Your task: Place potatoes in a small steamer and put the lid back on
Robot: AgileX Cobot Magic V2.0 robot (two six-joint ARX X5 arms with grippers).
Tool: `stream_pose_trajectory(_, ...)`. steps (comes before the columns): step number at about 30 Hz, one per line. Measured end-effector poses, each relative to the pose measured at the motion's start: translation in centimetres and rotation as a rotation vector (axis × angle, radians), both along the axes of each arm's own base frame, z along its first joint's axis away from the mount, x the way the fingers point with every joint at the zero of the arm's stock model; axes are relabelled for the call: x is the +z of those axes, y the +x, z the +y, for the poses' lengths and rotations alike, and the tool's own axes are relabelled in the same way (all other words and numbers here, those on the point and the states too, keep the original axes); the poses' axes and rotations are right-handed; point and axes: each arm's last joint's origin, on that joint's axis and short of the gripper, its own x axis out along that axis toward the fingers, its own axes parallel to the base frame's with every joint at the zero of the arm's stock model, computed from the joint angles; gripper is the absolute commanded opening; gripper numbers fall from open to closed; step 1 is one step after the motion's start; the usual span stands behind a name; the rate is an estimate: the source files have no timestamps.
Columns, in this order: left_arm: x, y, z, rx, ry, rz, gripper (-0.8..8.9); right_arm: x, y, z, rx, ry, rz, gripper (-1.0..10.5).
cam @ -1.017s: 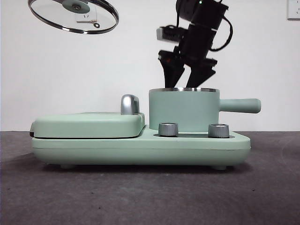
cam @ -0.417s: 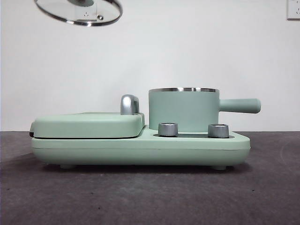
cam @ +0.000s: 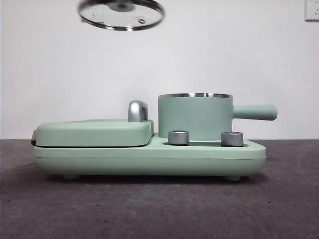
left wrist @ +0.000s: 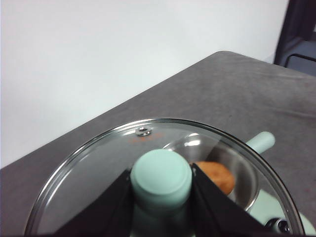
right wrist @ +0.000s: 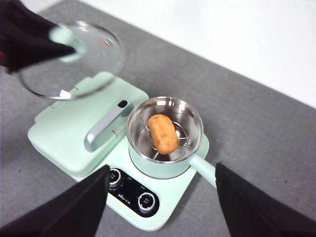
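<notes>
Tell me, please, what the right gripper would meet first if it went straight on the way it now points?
Probably the potato lying in the open steamer: the right gripper, jaws open, looks down on it with nothing between, though depth is unclear. The lid hangs aside.

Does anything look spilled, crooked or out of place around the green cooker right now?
Nothing stands out. The potato lies inside the small steamer, which sits upright. The lid is off it, held tilted in the air by the left claw, not dropped.
</notes>
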Motion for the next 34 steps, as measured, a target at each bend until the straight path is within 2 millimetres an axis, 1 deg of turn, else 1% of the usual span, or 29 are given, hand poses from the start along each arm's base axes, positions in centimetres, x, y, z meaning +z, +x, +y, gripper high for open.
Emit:
stream_pose_trajectory(3,-0.7,0.7,-1.4,-0.027,-0.017,-0.006,0.15,-0.6,-1.7,-0.8,-0.006,0.008,-0.026,3.2)
stream_pose_trajectory(6,-1.7,1.4,-2.8,-0.048,-0.029,0.000,0.15,-1.9,-3.2,-1.6,-0.026,0.002,-0.051,3.2)
stream_pose_trajectory(10,-3.1,2.3,-4.4,-0.068,-0.029,0.018,0.15,-4.5,-4.8,-2.4,-0.049,-0.016,-0.069,3.2)
stream_pose_trajectory(16,-5.4,3.4,-6.4,-0.084,-0.008,0.069,0.15,-8.9,-6.6,-3.3,-0.066,-0.037,-0.055,3.2)
stream_pose_trajectory(20,-6.2,4.7,-7.7,-0.093,0.003,0.085,0.15,-11.8,-7.0,-3.5,-0.083,-0.067,-0.018,3.2)
stream_pose_trajectory(25,-5.7,6.2,-9.0,-0.099,-0.008,0.062,0.15,-15.6,-6.7,-3.4,-0.080,-0.089,0.026,3.2)
stream_pose_trajectory(27,-5.6,6.7,-9.4,-0.102,-0.010,0.049,0.15,-16.7,-6.6,-3.3,-0.079,-0.092,0.031,3.2)
stream_pose_trajectory(30,-5.9,7.4,-10.1,-0.108,-0.013,0.033,0.15,-18.1,-6.3,-3.2,-0.079,-0.095,0.037,3.2)
stream_pose_trajectory(34,-7.1,8.0,-11.0,-0.117,-0.010,0.035,0.15,-18.5,-6.1,-3.1,-0.078,-0.095,0.034,3.2)
